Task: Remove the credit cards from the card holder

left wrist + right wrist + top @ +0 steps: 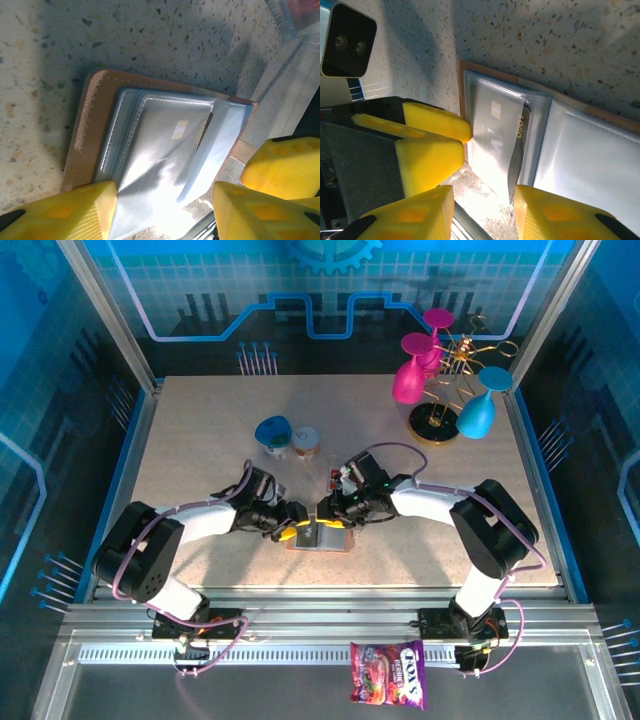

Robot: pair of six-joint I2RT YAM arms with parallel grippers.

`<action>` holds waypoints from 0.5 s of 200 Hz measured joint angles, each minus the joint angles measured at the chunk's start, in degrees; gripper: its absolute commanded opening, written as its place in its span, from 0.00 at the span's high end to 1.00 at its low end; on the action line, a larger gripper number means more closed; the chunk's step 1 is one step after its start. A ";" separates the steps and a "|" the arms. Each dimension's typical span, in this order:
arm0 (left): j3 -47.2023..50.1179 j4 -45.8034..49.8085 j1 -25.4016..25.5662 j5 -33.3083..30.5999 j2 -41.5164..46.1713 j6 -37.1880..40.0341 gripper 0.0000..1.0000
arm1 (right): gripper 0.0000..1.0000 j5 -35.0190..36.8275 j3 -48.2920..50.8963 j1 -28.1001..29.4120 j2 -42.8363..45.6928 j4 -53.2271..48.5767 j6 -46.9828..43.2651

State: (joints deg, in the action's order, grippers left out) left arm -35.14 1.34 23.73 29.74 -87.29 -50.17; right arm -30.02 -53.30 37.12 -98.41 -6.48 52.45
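The card holder lies open near the table's front edge, brown leather outside and silvery grey-blue sleeves inside. A dark credit card with gold lettering and a pale chip sits inside a clear sleeve of the card holder. One loose sleeve leaf stands up. My left gripper is open over the holder's left half, one finger resting on the sleeve. My right gripper is open over the same end, the raised leaf's edge by its right finger. Both grippers nearly touch, tip to tip.
Two small cups stand behind the holder. At the back right is a gold rack with pink and blue glasses. A candy bag lies on the ledge in front of the table. The metal front rail runs just beside the holder.
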 measured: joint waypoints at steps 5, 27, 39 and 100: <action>0.17 -0.22 0.00 0.11 0.07 -0.09 0.44 | 0.62 -0.02 -0.02 0.00 -0.09 -0.02 0.02; 0.81 -0.61 0.00 0.13 0.79 -0.57 0.44 | 0.62 -0.02 -0.07 0.00 -0.31 -0.02 0.02; 1.03 -0.46 0.00 0.11 1.25 -0.79 0.44 | 0.62 -0.02 -0.07 0.00 -0.35 0.02 0.02; 1.20 1.33 0.00 -0.13 3.72 -0.96 0.44 | 0.62 -0.11 -0.07 0.00 -0.35 0.02 0.00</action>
State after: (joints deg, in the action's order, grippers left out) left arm -33.93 2.68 23.73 29.61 -83.57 -51.13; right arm -30.13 -53.36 37.12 -98.76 -6.46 52.45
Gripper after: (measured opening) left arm 0.560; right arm 0.379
